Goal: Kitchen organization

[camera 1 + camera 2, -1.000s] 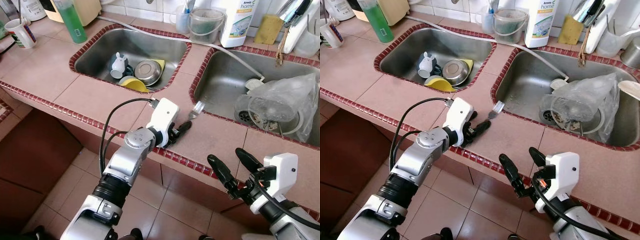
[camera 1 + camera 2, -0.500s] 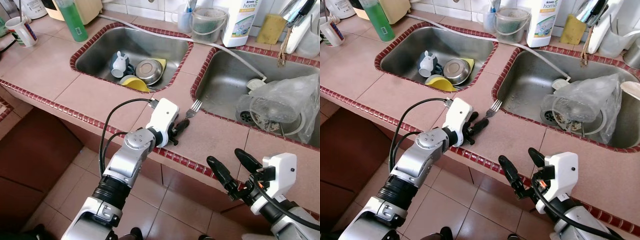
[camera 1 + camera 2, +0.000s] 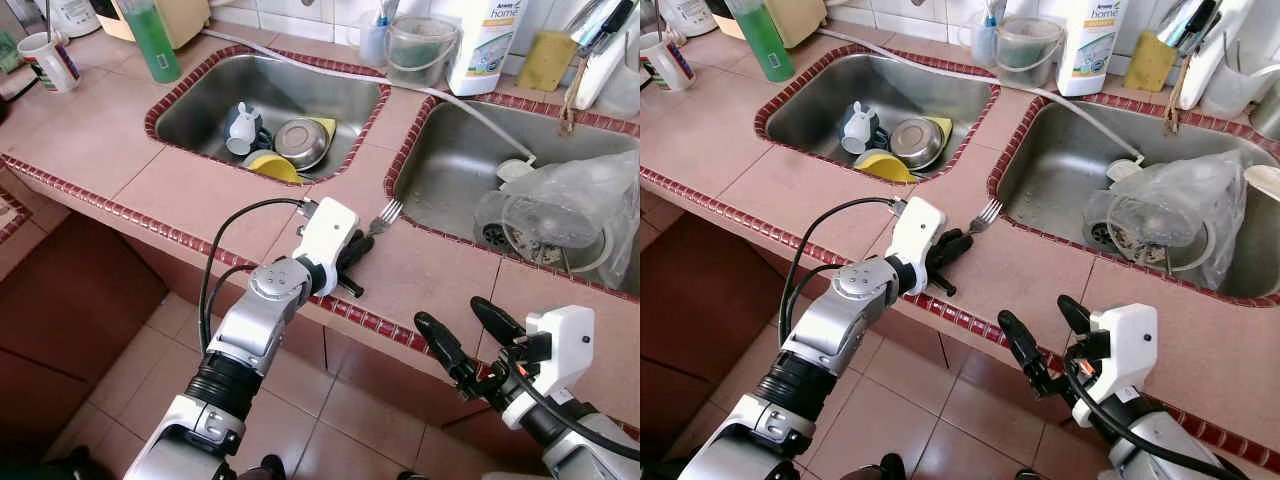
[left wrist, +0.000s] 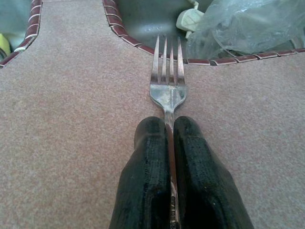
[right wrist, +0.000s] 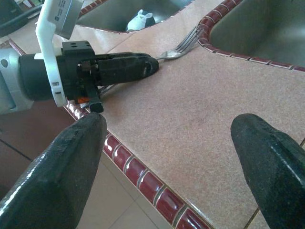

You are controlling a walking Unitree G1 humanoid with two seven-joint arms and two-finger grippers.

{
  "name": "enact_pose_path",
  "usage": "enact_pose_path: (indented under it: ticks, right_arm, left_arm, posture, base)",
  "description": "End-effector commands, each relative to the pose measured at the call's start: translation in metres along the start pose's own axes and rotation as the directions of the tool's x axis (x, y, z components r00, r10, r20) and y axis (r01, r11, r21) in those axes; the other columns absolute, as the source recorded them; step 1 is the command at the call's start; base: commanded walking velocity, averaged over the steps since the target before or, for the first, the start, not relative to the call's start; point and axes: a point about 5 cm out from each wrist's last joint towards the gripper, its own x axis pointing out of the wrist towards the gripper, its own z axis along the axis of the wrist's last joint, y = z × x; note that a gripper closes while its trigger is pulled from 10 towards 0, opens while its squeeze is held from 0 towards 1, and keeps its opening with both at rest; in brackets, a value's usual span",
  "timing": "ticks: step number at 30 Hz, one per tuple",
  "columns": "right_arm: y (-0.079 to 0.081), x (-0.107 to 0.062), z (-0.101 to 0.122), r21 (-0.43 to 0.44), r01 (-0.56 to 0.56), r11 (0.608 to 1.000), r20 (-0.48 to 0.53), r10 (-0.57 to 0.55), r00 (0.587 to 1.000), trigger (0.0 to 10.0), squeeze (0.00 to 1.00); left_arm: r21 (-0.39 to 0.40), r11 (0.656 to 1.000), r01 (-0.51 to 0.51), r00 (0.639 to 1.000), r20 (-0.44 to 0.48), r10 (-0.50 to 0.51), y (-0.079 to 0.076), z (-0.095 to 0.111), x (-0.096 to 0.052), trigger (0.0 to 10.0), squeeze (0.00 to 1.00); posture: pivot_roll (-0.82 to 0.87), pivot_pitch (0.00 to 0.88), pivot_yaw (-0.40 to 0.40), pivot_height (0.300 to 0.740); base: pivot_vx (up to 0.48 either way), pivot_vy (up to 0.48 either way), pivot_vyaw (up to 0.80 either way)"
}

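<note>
The left gripper [image 4: 169, 143] pinches the handle of a metal fork [image 4: 167, 83], fingers pressed together on it, over the pink counter [image 3: 180, 190] between the two sinks. The fork's four tines point far, toward the right sink [image 3: 450, 160]. The left wrist view shows the tines sharply. The right gripper [image 3: 465, 335] hangs spread wide at the counter's near edge.

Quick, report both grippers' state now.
Left gripper: shut on the fork handle, on the countertop.
Right gripper: open, holding nothing, at the counter edge.
</note>
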Motion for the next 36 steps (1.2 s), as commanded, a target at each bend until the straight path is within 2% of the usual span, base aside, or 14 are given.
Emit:
enact_pose_path:
  ticks: [1,14,21,25,28,36]
  right_arm:
    - [0.000,-0.001,0.002,-0.009,0.003,1.000,0.006,-0.003,1.000,10.0,0.00]
    - [-0.005,0.003,0.005,-0.014,0.010,1.000,0.024,-0.010,1.000,10.0,0.00]
    - [-0.009,0.009,0.007,-0.022,0.011,1.000,0.042,-0.011,0.999,10.0,0.00]
    - [-0.013,0.014,0.008,-0.020,0.027,0.999,0.055,-0.026,0.998,10.0,0.00]
    - [-0.013,0.021,0.009,-0.012,0.021,1.000,0.073,-0.021,0.997,10.0,0.00]
    - [-0.015,0.034,0.011,-0.011,0.005,1.000,0.103,-0.004,0.995,10.0,0.00]
  left_arm:
    - [-0.045,0.998,0.034,0.988,-0.148,-0.041,-0.008,-0.035,-0.003,0.0,0.00]
    - [-0.054,0.998,0.016,0.990,-0.138,-0.023,-0.004,-0.031,-0.002,0.0,0.00]
    - [-0.125,0.992,-0.008,0.996,-0.091,-0.003,0.005,-0.019,0.000,0.0,0.00]
    - [-0.140,0.990,-0.028,0.996,-0.084,0.016,0.012,-0.015,-0.001,0.0,0.00]
    - [-0.155,0.986,-0.060,0.997,-0.067,0.050,0.026,-0.009,-0.004,0.0,0.00]
    - [-0.157,0.982,-0.101,0.995,-0.032,0.097,0.046,0.003,-0.009,0.0,0.00]
  posture:
    - [-0.24,0.233,0.099,0.740]
    - [-0.23,0.228,0.093,0.740]
    - [-0.21,0.209,0.089,0.740]
    - [-0.19,0.205,0.089,0.740]
    - [-0.17,0.197,0.085,0.740]
    - [-0.15,0.170,0.083,0.740]
  base:
    - [0.000,0.000,0.00]
    - [0.000,0.000,0.00]
    - [0.000,0.000,0.00]
    - [0.000,0.000,0.00]
    - [0.000,0.000,0.00]
    - [0.000,0.000,0.00]
